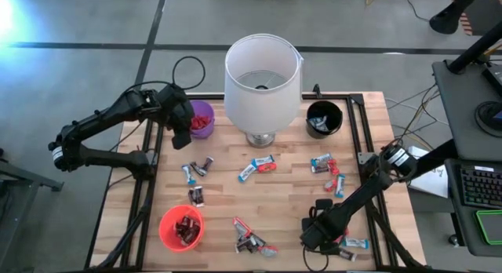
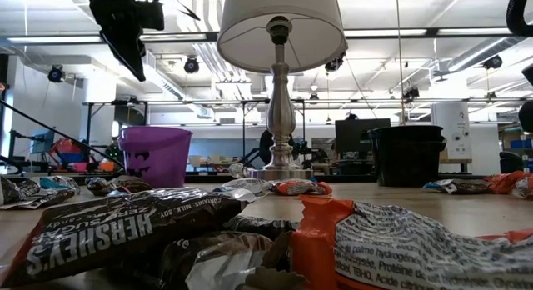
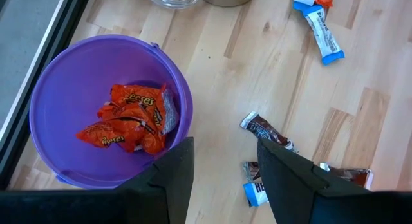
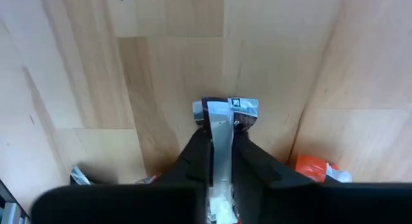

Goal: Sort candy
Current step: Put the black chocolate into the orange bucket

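Note:
Candy lies scattered over the wooden table (image 1: 282, 198): blue-and-white bars (image 1: 257, 167), dark ones (image 1: 196, 169) and a near heap (image 1: 251, 240). My right gripper (image 1: 314, 235) is low at the table's near right, shut on one silver-wrapped candy (image 4: 225, 111). My left gripper (image 1: 182, 133) hangs open above the table beside the purple cup (image 3: 51, 102); nothing is between its fingers (image 3: 174, 179). The purple cup holds orange candy (image 3: 129, 118). The red cup (image 1: 165, 226) holds dark candy. My right gripper pinches the silver-wrapped candy between its two fingers (image 4: 196, 156), coming from above and pointing down. The wrapper's crimped end (image 4: 225, 109) sticks out past the fingertips. The fingers hide the rest, and I cannot tell whether the candy is off the table.
A white-shaded lamp (image 1: 263, 81) stands at the table's far middle, with a black cup (image 1: 310, 110) to its right. Orange and blue candy (image 1: 325, 165) lies right of centre, and one bar (image 1: 354, 243) sits near the right gripper. Black frame rails (image 1: 354, 140) edge the table.

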Controlling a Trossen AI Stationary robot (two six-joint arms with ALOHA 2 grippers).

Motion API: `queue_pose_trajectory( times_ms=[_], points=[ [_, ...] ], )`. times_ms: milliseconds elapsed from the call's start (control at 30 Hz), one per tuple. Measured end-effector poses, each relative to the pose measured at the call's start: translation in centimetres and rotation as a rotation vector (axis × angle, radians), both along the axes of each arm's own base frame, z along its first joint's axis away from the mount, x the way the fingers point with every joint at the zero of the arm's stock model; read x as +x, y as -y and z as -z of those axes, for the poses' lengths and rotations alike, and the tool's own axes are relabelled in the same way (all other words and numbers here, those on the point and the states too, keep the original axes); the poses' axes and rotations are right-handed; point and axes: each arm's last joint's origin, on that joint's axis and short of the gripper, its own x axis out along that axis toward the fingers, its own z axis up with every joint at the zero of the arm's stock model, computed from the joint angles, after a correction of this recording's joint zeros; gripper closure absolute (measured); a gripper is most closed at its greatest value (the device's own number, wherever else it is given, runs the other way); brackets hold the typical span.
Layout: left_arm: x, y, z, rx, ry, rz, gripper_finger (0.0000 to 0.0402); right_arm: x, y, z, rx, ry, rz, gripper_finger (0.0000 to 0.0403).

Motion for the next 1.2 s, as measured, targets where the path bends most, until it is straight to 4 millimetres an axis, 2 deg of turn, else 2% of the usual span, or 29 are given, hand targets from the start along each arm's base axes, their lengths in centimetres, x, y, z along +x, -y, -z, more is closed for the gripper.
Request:
queue_pose_trajectory(
  times_ms=[200, 333, 567, 800, 967, 1200],
  points=[
    [0.0, 0.0, 0.0, 0.000, -0.001, 0.000, 0.0249, 0.5, 0.5, -0.4, -0.005, 0.006, 0.025, 0.0387],
    [0.0, 0.0, 0.0, 0.001, -0.001, 0.011, 0.0249, 1.2, 1.1, -1.2, -0.007, 0.047, 0.108, 0.0388],
    [-0.1, 0.5, 0.0, -0.098, 0.035, 0.086, 0.0249, 2.1, 2.1, -5.3, -0.031, 0.242, 0.279, 0.0390],
    [-0.4, 0.7, 0.1, -0.117, 0.012, 0.086, 0.0249, 3.0, 3.3, -9.7, -0.024, 0.458, 0.430, 0.0390],
    [-0.1, 0.8, -0.1, -0.187, 0.086, 0.146, 0.0249, 5.1, 4.2, -12.1, -0.006, 0.591, 0.428, 0.0390],
    [0.6, 1.1, -0.6, -0.296, 0.226, 0.244, 0.0249, 9.3, 5.6, -14.2, 0.033, 0.780, 0.399, 0.0390]
  ],
)
